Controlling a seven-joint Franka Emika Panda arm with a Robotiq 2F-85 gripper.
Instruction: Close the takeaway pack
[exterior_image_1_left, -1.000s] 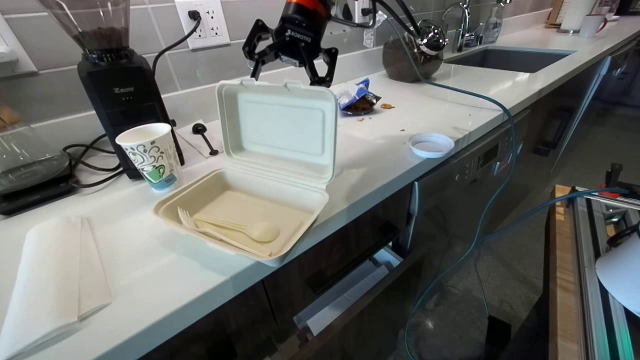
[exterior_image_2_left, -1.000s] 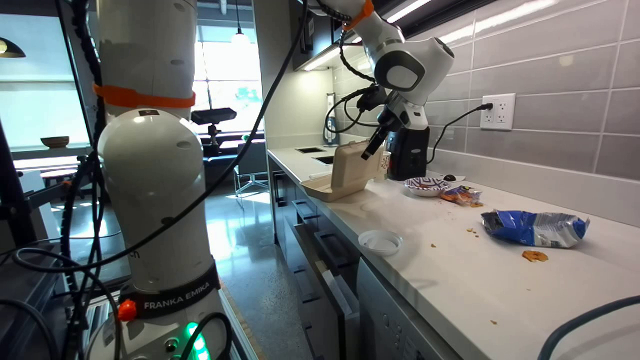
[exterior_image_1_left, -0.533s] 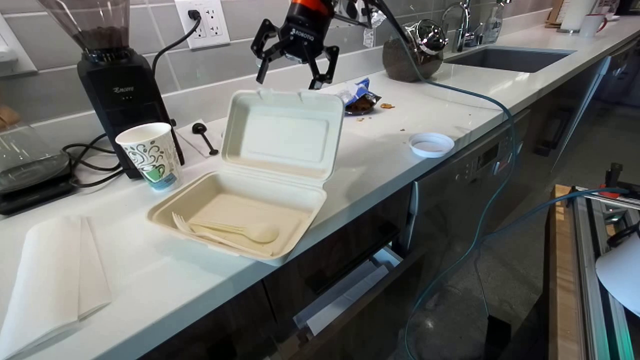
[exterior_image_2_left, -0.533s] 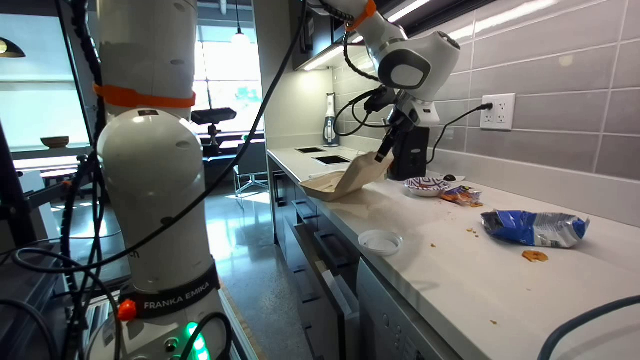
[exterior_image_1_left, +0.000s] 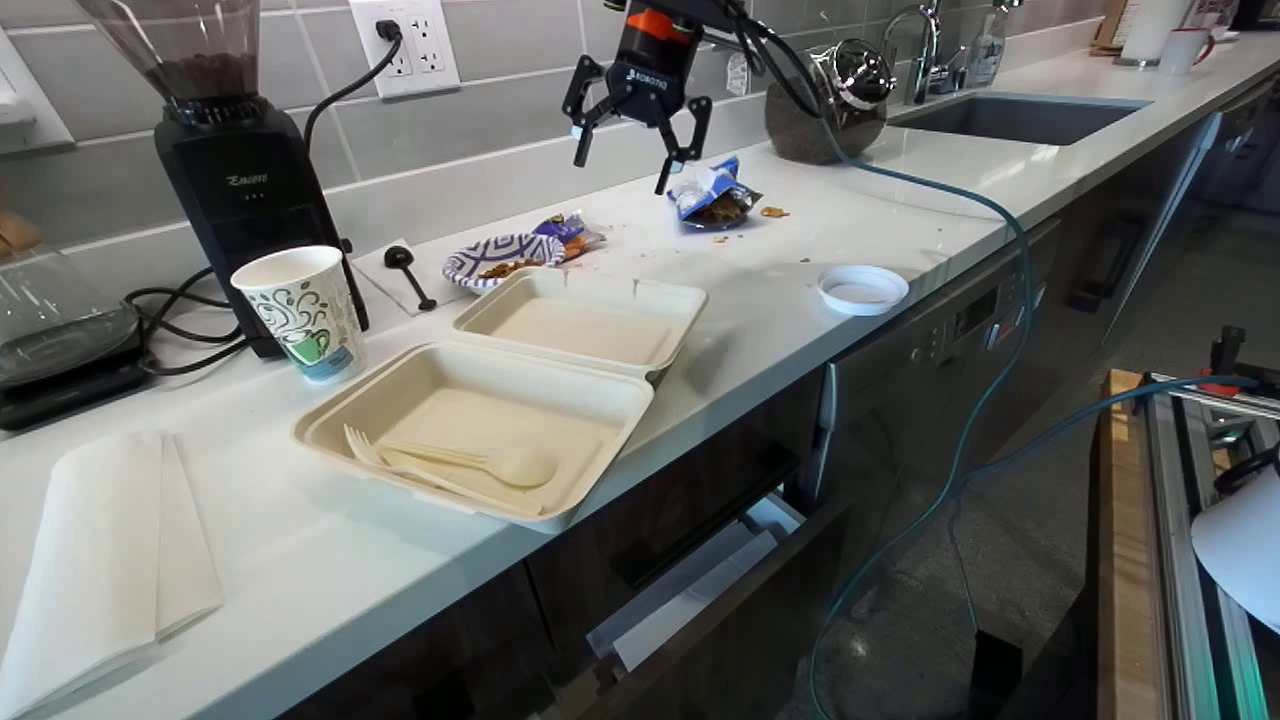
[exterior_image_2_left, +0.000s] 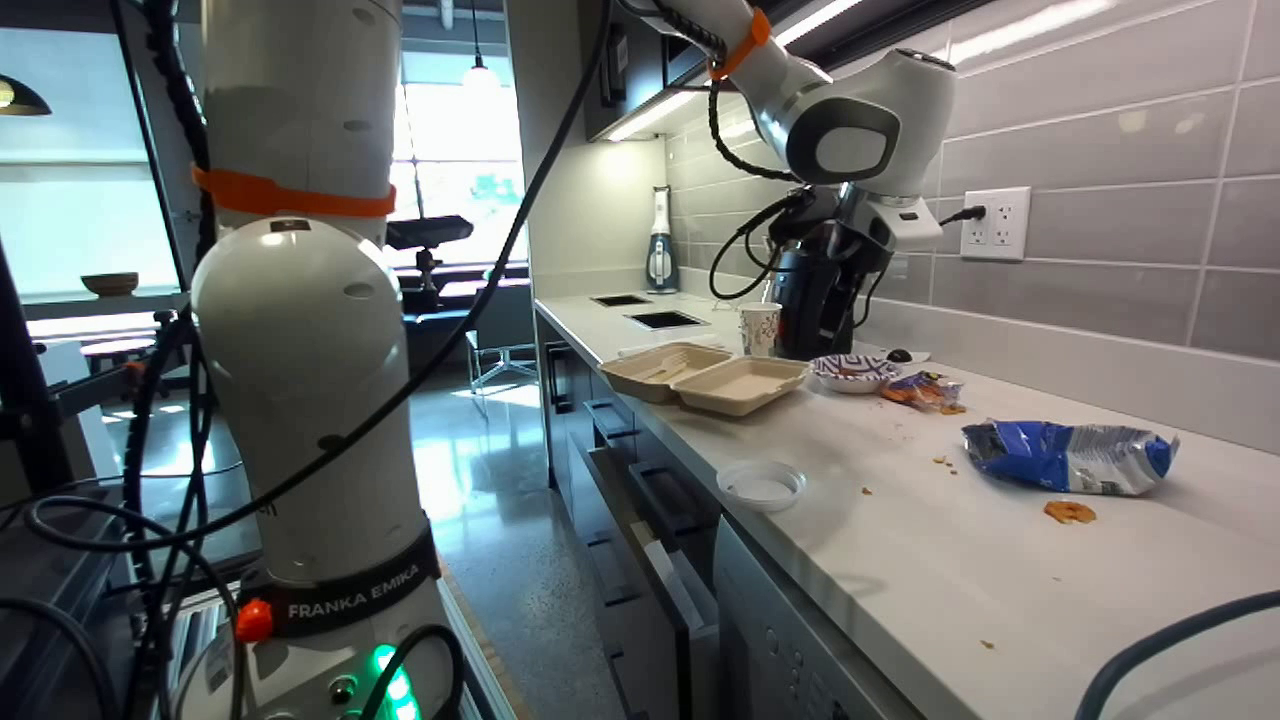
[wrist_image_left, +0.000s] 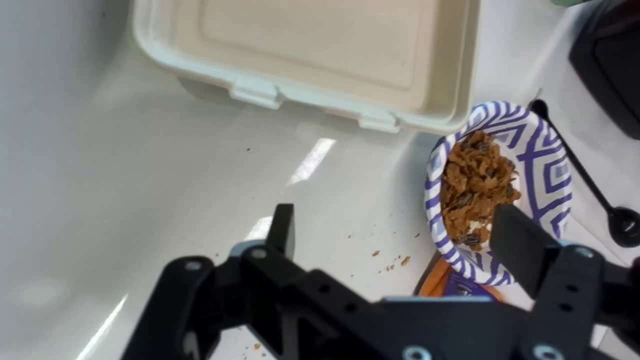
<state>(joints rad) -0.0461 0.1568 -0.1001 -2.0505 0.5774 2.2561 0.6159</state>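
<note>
Beige takeaway pack (exterior_image_1_left: 505, 395) unfolded, fork (exterior_image_1_left: 415, 471), spoon (exterior_image_1_left: 515, 467) inside; bowl (wrist_image_left: 545, 170): flakes (wrist_image_left: 472, 190); gripper (exterior_image_1_left: 621, 174) spread wide, empty.

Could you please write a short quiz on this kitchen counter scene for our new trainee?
1. Multiple choice. What lies inside the takeaway pack: (a) the black scoop; (b) a spoon; (c) the paper cup?
2. True or false. The patterned bowl holds brown flakes.
3. Open question. How does the pack's lid lie, and is the gripper holding anything?
Key: 1. b. 2. True. 3. The lid lies folded back, so the pack is not yet closed; the gripper is open and holds nothing.
</note>
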